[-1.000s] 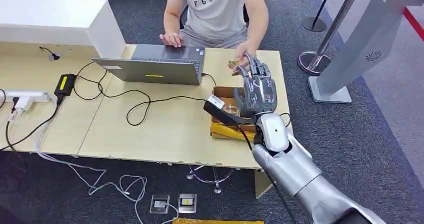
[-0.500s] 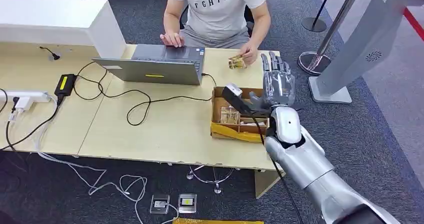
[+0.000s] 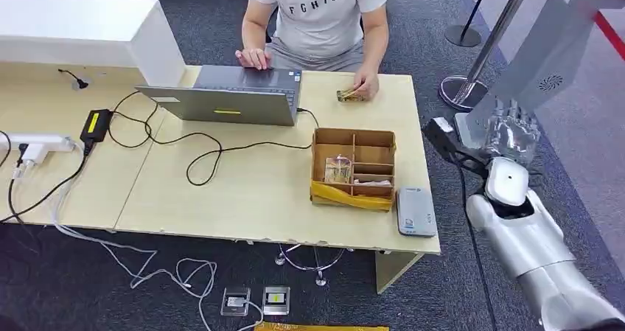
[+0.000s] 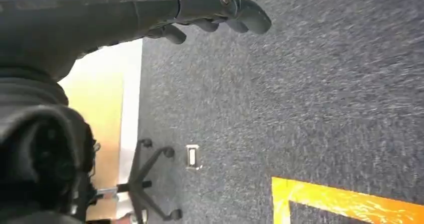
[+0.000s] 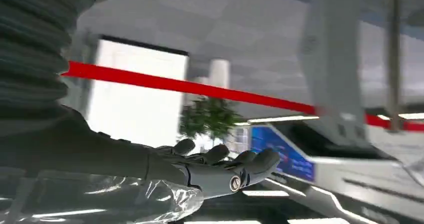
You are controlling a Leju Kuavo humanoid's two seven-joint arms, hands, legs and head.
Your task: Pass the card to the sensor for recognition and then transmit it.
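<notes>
A person's hand [image 3: 366, 85] holds the yellowish card [image 3: 347, 95] down on the far side of the wooden table [image 3: 243, 191]. A grey flat sensor [image 3: 415, 211] lies at the table's front right corner. My right hand [image 3: 510, 136] hangs beyond the table's right edge, over the carpet, fingers stretched out and holding nothing; the right wrist view shows clear plastic wrapped around that hand [image 5: 215, 171]. My left hand [image 4: 200, 9] hangs over dark carpet with loosely extended fingers and nothing in it.
A cardboard box [image 3: 352, 136] with compartments stands beside the sensor and contains another card [image 3: 338, 170]. A grey laptop [image 3: 228, 95] and black cables [image 3: 199, 150] lie on the table. A grey kiosk stand [image 3: 542, 58] rises right behind my right hand.
My right hand swung from beside the person's hand over the box to the right, off the table. The person kept the card and lowered it to the table. The sensor came into sight.
</notes>
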